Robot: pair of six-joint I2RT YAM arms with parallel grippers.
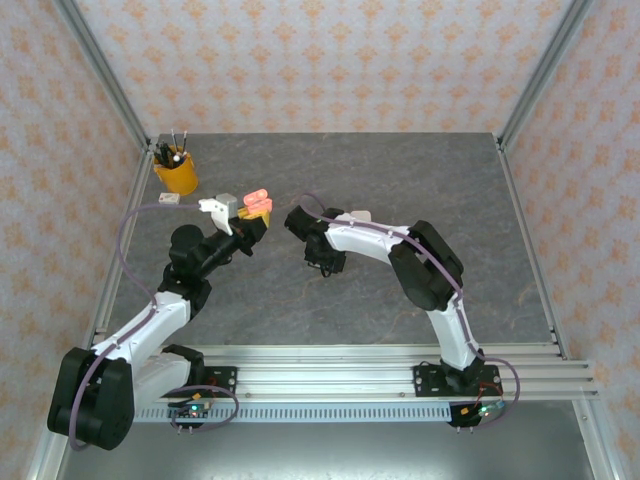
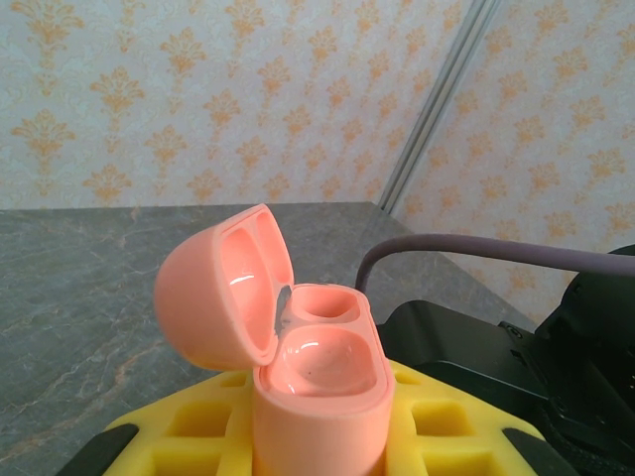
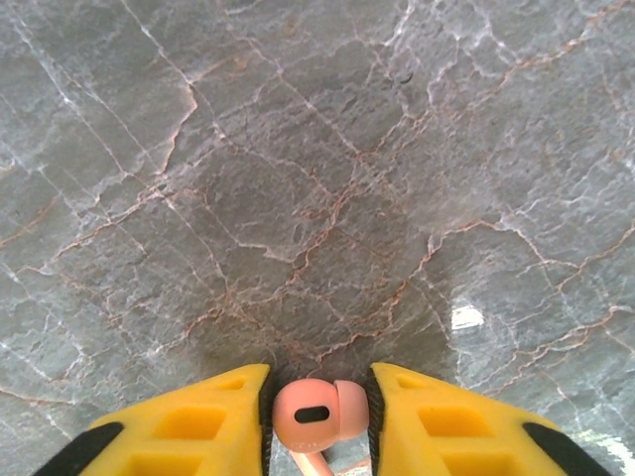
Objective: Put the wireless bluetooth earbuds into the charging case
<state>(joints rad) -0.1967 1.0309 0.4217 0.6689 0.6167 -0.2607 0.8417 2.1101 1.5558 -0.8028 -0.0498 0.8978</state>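
earbud point(image 3: 313, 415), a coral-pink one, sits between the yellow fingers point(image 3: 198, 426) of the right claw point(image 3: 317, 402), at the bottom edge of the right wrist view. this claw is part open and not gripping it: the pads only stand on both sides of its round head. below it i see the grey marbled table point(image 3: 317, 149); whether the earbud touches the table, i cannot tell.

the case point(image 2: 317, 387) is pink too. it stands upright in the left claw point(image 2: 317, 441), which is clamped tight on its lower body. its lid point(image 2: 223, 288) stands open, tilted to the left on the hinge, and the two wells inside show their glossy bottoms.

from the top camera i see the left claw holding the case above the table, left of centre. the right claw points down at the table near it, on its right, and the two are apart. a yellow cup point(image 1: 177, 175) with pens stands near the far left corner.
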